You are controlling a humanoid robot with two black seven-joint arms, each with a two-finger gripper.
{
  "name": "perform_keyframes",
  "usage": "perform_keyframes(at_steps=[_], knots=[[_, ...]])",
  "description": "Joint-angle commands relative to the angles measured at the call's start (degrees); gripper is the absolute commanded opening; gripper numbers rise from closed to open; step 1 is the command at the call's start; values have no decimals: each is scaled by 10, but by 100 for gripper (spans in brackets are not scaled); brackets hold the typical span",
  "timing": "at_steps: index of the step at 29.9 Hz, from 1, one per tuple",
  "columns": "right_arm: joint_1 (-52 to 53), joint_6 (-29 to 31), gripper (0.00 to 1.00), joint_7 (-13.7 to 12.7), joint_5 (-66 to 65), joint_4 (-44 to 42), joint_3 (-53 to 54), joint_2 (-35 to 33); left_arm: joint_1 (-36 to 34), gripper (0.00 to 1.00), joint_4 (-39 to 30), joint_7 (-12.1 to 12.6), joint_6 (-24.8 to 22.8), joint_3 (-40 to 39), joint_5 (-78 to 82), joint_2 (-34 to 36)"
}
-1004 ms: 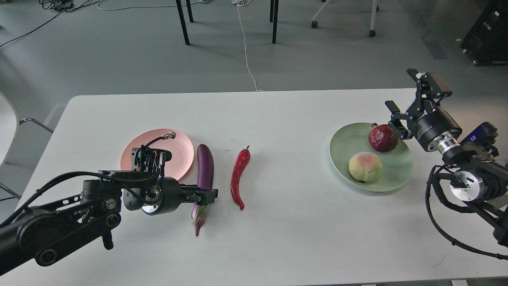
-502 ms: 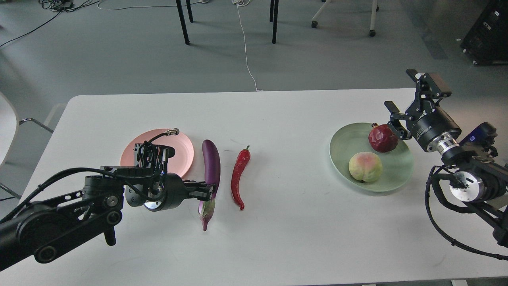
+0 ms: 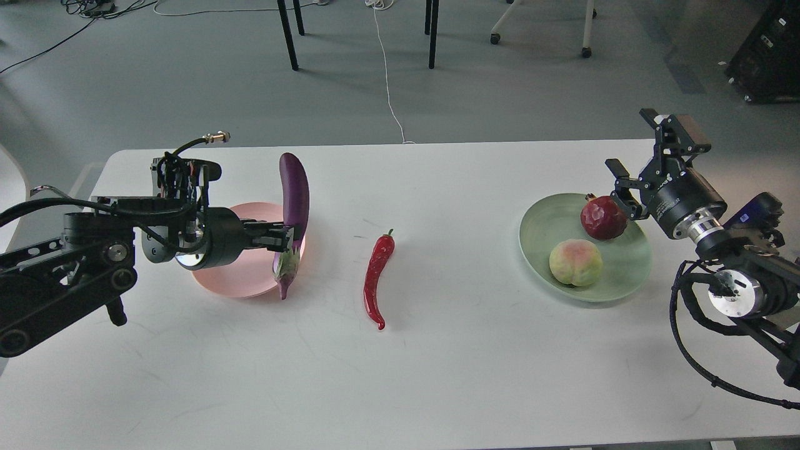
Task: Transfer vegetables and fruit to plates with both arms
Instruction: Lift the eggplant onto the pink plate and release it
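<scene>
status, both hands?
Left hand shut on eggplant, lifted at pink plate. Right hand open by pomegranate. Chili on table. Path clear.

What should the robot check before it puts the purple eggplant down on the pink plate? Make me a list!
1. Eggplant gripped by the left gripper: ok, the jaws are shut on it near its calyx end.
2. Eggplant over the pink plate: ok, it hangs over the plate's right edge.
3. Pink plate has room: ok, nothing lies on it.
4. Chili pepper out of the way: ok, it lies apart on the table.
5. Right gripper clear: ok, open, beside the pomegranate.
6. Fruit done: ok, pomegranate and peach sit in the green plate.
</scene>
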Motion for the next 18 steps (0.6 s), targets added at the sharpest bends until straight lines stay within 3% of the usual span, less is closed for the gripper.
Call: perform_keyframes(at_steps=[1,10,18], knots=[[-1,0,99,0,0,1,0,1,14,24,23,-23,0,22,2,27],[-1,0,99,0,0,1,1,0,16,30,38,-27,0,25,3,35],[-5,0,99,0,0,13,1,-1,17,42,55,-29,0,27,4,43]])
